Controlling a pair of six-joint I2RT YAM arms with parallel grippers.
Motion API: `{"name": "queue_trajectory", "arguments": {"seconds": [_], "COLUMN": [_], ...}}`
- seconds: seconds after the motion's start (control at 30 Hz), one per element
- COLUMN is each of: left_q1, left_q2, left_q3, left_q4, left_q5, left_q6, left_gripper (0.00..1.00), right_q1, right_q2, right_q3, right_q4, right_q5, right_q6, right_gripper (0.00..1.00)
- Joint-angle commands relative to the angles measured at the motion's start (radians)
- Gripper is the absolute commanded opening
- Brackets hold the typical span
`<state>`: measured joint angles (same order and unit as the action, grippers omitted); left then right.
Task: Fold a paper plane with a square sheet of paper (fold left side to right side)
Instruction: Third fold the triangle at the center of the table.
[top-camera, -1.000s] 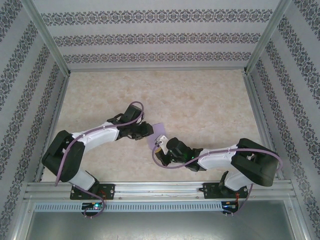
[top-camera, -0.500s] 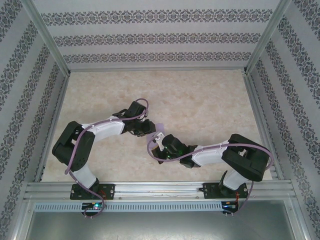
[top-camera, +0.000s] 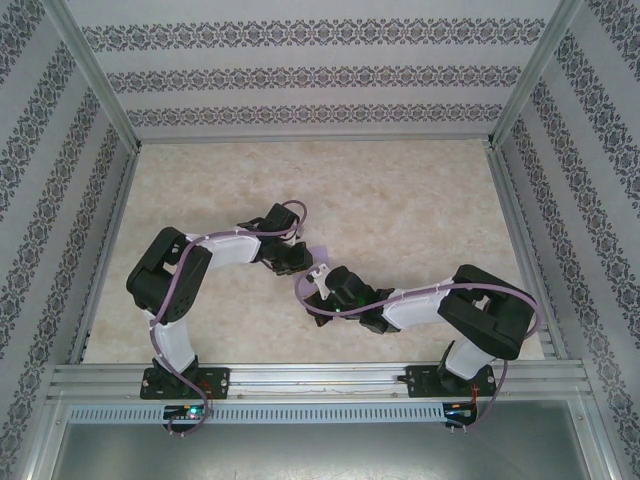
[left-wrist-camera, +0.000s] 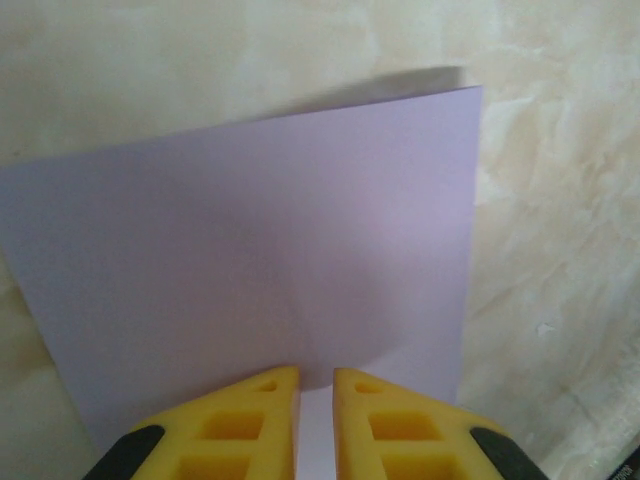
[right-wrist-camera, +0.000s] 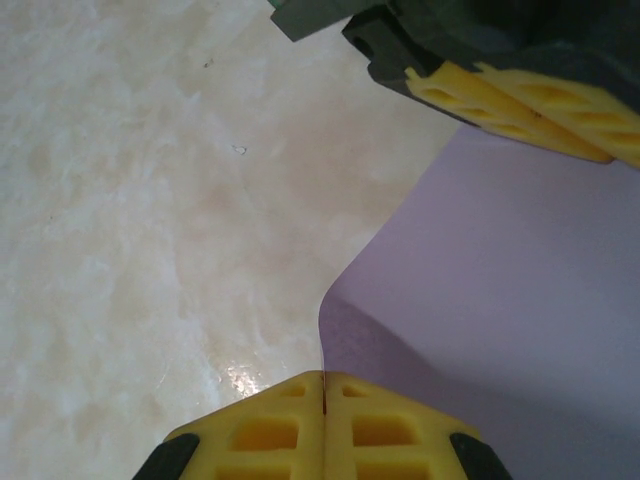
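Left pincer nearly shut at 9 o'clock edge of sheet, grip unclear. Right pincer shut tight, sheet partly hidden behind it.

**Both arms are folded inward, with the grippers set close together.**
The left arm is bent sharply at the elbow and its forearm is laid toward 3 o'clock. The left gripper is narrowed to a thin slit on the square sheet of paper. The right arm is stretched toward 10 o'clock, and the right gripper is pressed fully together.
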<state>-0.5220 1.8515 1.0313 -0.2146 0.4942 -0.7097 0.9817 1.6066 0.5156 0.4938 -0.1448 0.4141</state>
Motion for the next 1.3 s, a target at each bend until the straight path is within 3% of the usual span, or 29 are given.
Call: {"name": "queue_trajectory", "arguments": {"seconds": [0.0, 0.47, 1.27], "left_q1": [0.013, 0.013, 0.012], "left_q2": [0.018, 0.054, 0.064], "left_q3": [0.028, 0.013, 0.010], "left_q4": [-0.040, -0.069, -0.060], "left_q5": [0.003, -0.041, -0.034], "left_q6": [0.044, 0.086, 0.083], "left_gripper": [0.14, 0.09, 0.07], "right_q1": [-0.016, -0.095, -0.210], "right_q2": [0.024, 0.026, 0.012], "right_q3": [0.021, 0.017, 0.019], "right_q4": [0.044, 0.064, -0.029], "right_q5": [-0.046, -0.134, -0.099], "right_q6": [0.032, 0.123, 0.112], "right_gripper": [0.00, 0.00, 0.00]}}
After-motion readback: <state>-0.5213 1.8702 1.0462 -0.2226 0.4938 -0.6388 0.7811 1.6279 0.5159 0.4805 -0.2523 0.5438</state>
